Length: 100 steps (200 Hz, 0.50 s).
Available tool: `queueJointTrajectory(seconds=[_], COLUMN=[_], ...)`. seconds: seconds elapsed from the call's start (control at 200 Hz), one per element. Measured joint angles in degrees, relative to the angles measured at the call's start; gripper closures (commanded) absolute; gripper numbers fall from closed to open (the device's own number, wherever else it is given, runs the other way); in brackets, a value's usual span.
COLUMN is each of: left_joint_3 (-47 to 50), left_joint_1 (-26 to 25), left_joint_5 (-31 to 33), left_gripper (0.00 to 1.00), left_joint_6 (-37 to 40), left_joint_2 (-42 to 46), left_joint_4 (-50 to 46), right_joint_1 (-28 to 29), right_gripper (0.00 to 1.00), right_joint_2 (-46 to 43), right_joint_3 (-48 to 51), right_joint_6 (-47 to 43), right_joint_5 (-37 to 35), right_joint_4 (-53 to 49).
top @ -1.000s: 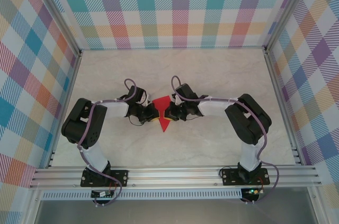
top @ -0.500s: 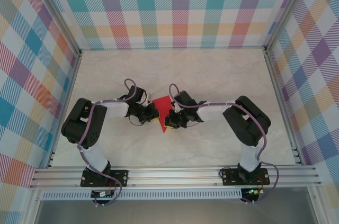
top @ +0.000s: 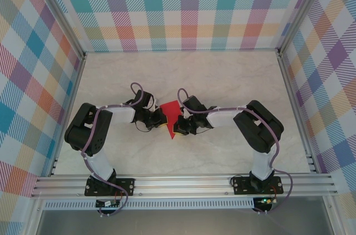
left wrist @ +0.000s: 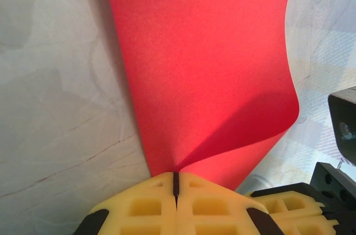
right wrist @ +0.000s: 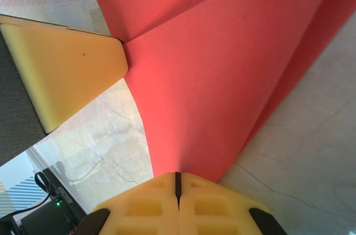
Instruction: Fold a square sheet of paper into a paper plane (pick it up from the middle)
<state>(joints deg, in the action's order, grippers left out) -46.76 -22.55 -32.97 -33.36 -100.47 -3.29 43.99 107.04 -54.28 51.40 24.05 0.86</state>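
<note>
The red sheet of paper (top: 171, 114) hangs between my two grippers at the middle of the table. It is folded into a narrow pointed wedge like a rough paper plane, with its tip toward the near edge. My left gripper (top: 161, 120) is shut on its left edge, where the paper (left wrist: 206, 63) bends into a crease at the closed yellow fingertips (left wrist: 176, 182). My right gripper (top: 179, 126) is shut on the right side, and the paper (right wrist: 222, 68) rises from its closed jaws (right wrist: 178, 185). The left gripper's yellow finger (right wrist: 72, 74) touches the paper beside it.
The marble-patterned table (top: 222, 79) is ringed by checked walls and metal posts. An aluminium rail (top: 183, 182) carrying both arm bases runs along the near edge. The two wrists sit very close together, with the right gripper's fingers (left wrist: 289, 213) at the corner of the left wrist view.
Over the last second my right gripper shifted nearer with its side of the paper, narrowing the red shape. In the last half second nothing moved.
</note>
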Motion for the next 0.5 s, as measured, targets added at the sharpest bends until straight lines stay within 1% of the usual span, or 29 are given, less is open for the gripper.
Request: queueJointTrajectory(seconds=[0.145,0.5], left_joint_3=[0.0,0.0], left_joint_1=[0.0,-0.1], left_joint_5=[0.0,0.0], left_gripper=[0.96,0.96], left_joint_6=[0.0,0.0], left_joint_2=[0.0,0.0], left_joint_4=[0.0,0.0], right_joint_1=[0.1,1.4], right_gripper=[0.95,0.95], right_joint_2=[-0.3,-0.4], right_joint_3=[1.4,1.5], right_joint_6=[0.0,0.0], right_joint_5=[0.6,0.6], right_joint_4=[2.1,2.6])
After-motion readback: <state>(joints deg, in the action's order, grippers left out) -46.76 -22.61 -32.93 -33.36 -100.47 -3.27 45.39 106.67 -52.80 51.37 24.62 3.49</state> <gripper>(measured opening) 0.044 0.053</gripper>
